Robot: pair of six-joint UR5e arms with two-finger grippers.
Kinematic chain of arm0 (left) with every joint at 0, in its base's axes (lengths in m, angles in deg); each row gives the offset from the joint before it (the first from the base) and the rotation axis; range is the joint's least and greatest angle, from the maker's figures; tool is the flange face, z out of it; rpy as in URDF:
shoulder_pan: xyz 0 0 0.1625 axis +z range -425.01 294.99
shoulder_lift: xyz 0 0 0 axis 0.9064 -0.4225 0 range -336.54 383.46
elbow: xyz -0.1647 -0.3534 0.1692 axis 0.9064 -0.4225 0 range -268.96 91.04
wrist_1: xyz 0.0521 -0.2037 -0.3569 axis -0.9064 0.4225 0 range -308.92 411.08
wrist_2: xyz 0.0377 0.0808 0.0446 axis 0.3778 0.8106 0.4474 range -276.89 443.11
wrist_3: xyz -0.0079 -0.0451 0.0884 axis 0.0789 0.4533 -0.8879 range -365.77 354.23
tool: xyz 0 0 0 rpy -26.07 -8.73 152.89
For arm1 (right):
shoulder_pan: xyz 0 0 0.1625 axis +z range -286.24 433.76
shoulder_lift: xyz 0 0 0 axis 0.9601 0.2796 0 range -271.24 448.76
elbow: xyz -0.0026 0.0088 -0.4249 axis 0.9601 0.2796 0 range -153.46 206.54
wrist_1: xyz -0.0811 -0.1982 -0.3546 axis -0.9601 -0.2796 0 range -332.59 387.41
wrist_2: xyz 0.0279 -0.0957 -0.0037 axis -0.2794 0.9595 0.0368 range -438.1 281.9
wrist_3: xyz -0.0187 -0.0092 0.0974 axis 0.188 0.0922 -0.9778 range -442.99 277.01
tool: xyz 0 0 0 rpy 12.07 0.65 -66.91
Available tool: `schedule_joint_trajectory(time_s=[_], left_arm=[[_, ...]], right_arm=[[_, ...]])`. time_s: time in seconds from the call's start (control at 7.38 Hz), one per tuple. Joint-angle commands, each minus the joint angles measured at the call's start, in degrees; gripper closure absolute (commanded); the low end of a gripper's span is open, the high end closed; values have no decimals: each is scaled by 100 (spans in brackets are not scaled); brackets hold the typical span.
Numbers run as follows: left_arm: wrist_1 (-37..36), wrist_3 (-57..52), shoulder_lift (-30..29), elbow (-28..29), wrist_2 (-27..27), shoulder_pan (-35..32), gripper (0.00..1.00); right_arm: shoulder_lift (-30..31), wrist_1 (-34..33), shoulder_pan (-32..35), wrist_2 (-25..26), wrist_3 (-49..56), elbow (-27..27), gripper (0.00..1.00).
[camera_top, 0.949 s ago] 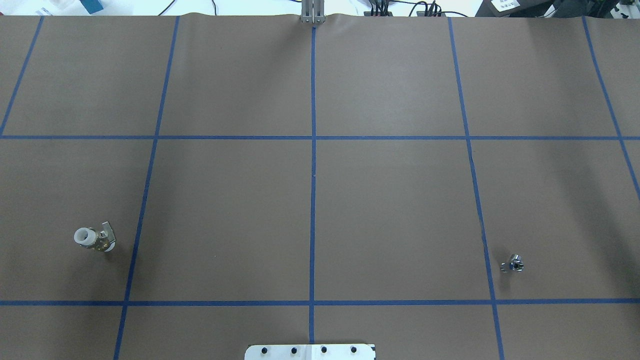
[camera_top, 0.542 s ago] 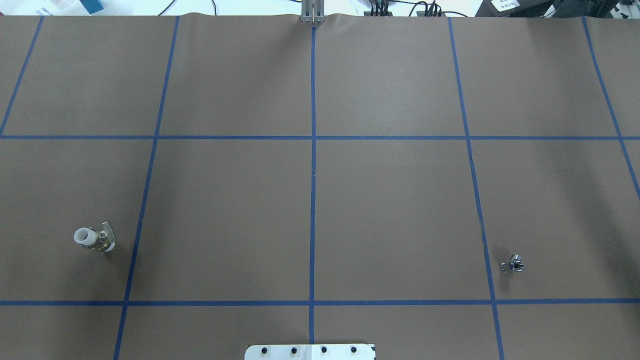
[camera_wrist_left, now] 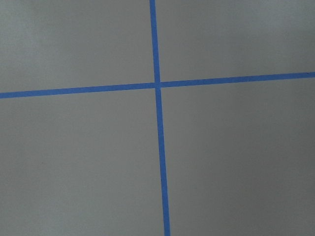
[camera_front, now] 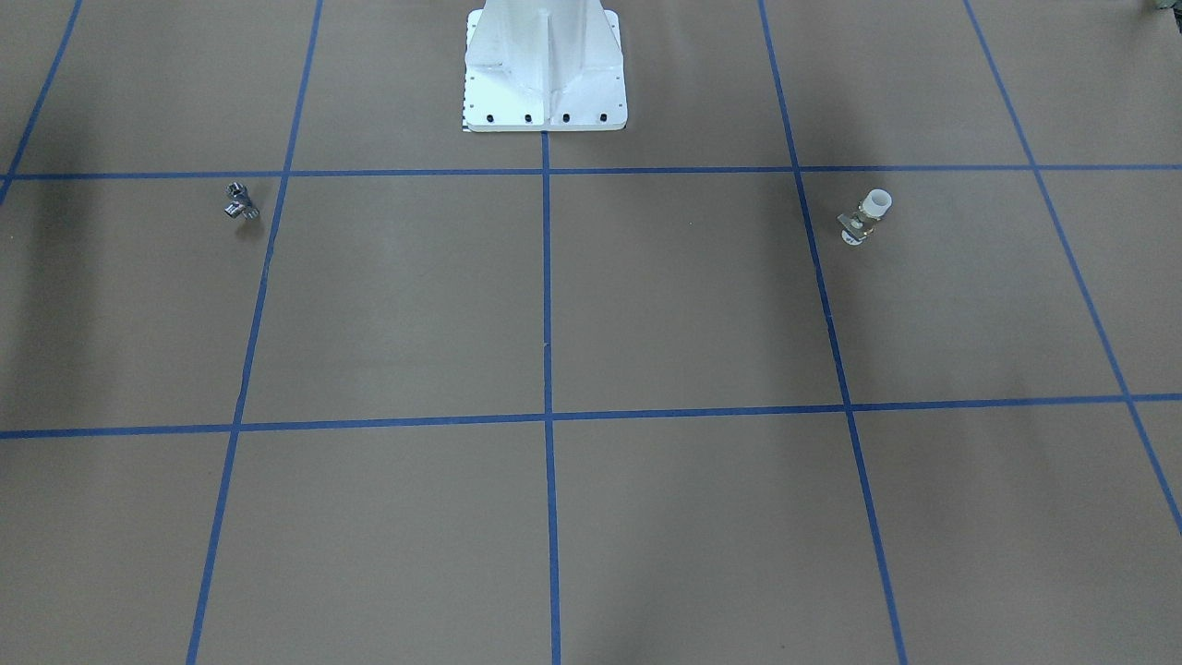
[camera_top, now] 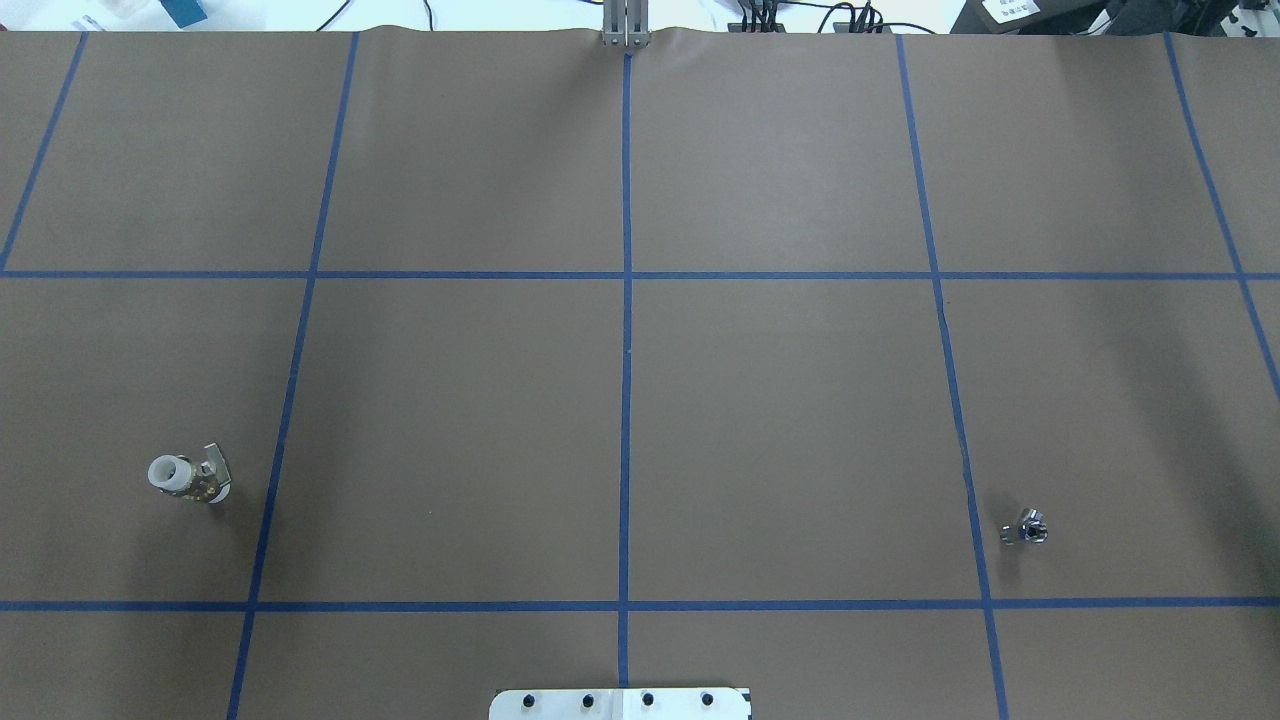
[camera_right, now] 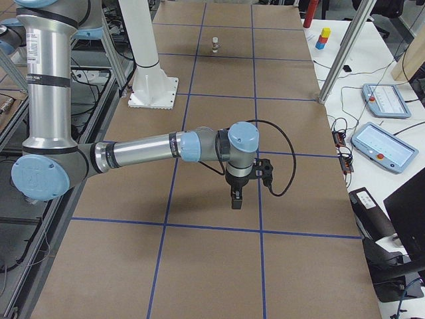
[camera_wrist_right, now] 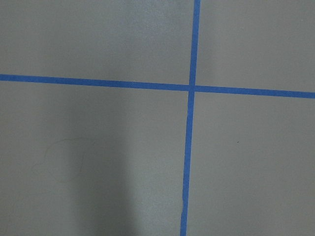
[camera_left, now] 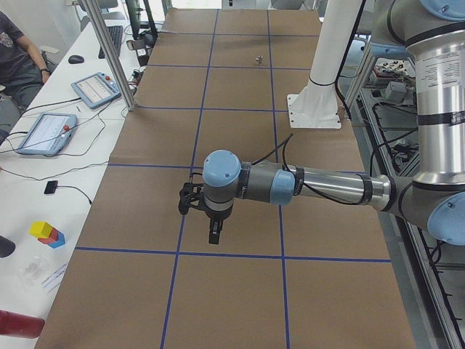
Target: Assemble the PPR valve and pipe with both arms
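Observation:
The PPR valve [camera_top: 187, 478], white ends with a brass middle and a pale lever tab, lies on the brown table at the near left; it also shows in the front view [camera_front: 865, 217] and far off in the right side view [camera_right: 214, 44]. The small chrome pipe [camera_top: 1026, 529] lies at the near right, and shows in the front view [camera_front: 239, 201] and the left side view [camera_left: 257, 59]. My left gripper [camera_left: 214, 236] and right gripper [camera_right: 235, 199] hang above the table and show only in the side views; I cannot tell whether they are open or shut. Both wrist views show only brown paper and blue tape.
The white pedestal [camera_front: 545, 65] stands at the table's robot side. Blue tape lines grid the brown paper. Tablets [camera_left: 94, 89] [camera_right: 378, 146], cables and metal posts [camera_right: 345, 46] line the operators' side, where a person [camera_left: 14, 51] sits.

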Motion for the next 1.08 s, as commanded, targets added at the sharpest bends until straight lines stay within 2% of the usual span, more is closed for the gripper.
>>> schedule_joint_trajectory(time_s=[0.0, 0.54, 0.81, 0.95], left_arm=[[-20, 5, 0, -175, -87, 18, 0], [-12, 92, -60, -202, -95, 97, 0], [23, 792, -70, -421, 1, 798, 0], [415, 1326, -70, -430, -7, 1088, 0]], right_arm=[[0, 6, 0, 0, 0, 0, 1], [0, 6, 0, -9, -9, -18, 1], [0, -3, 0, -70, -9, 0, 1], [0, -3, 0, -88, -9, 0, 1]])
